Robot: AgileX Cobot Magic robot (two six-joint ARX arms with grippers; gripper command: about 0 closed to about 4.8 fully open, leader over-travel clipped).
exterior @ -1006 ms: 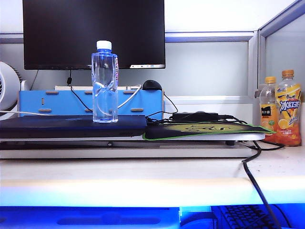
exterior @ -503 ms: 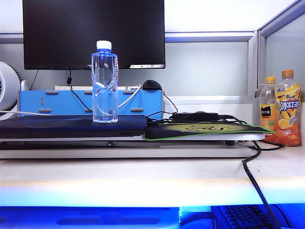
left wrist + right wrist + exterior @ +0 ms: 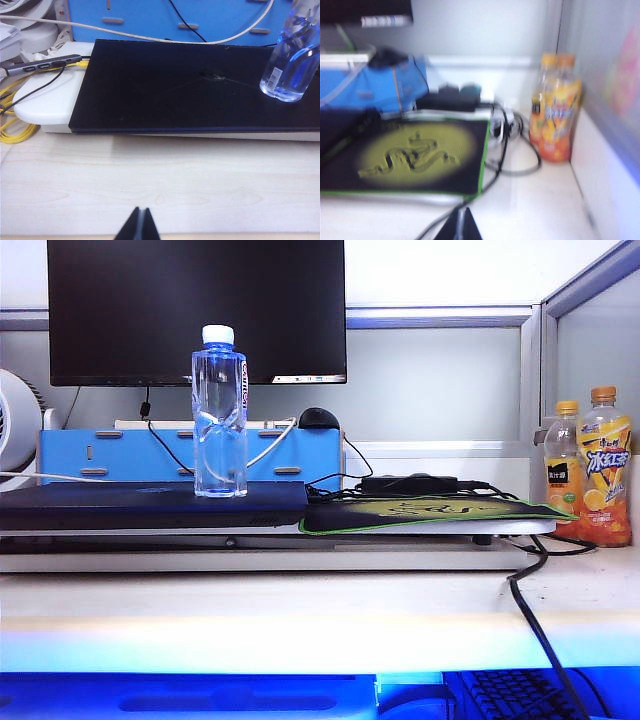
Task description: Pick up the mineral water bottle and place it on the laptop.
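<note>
- Mineral water bottle stands upright on the laptop, near that slab's right end in the exterior view; its white cap is on.
- Laptop lies flat and closed on a pale stand, with a blue organiser behind it and a black monitor above.
- Left pincer is clenched, tips together, low over the bare wooden table in front of the laptop, well apart from the bottle.
- Right pincer is likewise clenched and grasps nothing; it hangs in front of the mouse pad with green edging. The view is blurred.
- Two orange juice bottles stand by the partition, beside tangled black cables.
</note>
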